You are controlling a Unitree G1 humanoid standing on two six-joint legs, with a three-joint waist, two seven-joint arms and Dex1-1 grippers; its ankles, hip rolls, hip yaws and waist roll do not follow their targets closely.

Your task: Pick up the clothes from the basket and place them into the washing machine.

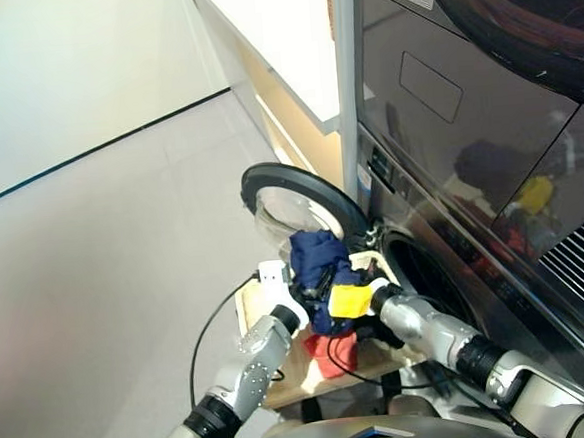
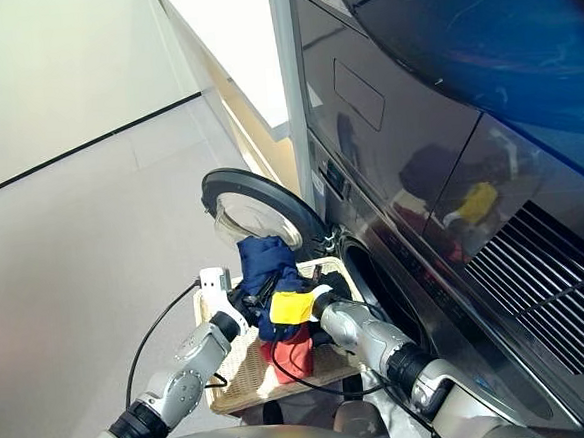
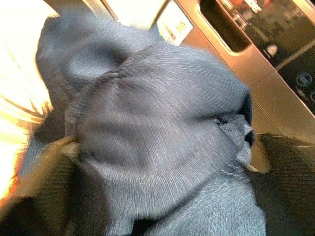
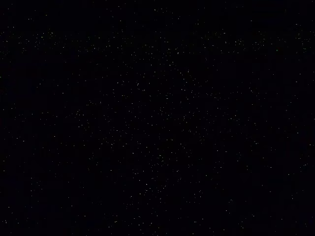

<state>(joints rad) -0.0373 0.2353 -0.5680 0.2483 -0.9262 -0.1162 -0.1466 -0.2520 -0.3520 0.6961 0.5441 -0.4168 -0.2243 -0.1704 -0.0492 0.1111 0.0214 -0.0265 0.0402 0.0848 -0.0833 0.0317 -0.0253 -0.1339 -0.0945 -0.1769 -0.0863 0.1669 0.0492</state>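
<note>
Washing machine (image 1: 471, 196) stands at right w/ door (image 1: 296, 201) swung open, so porthole is free. Basket (image 2: 244, 368) sits just in front, red-orange garment (image 2: 290, 357) inside. Navy garment (image 1: 318, 262) is lifted between both hands; finger state: cannot tell.

A bunched navy garment (image 1: 318, 260) is raised at center frame, above the cream basket (image 1: 250, 302). A red-orange garment (image 1: 333, 351) lies in the basket below it. The dark grey washing machine (image 1: 471, 196) fills the right, its round door (image 1: 296, 199) swung open.
</note>
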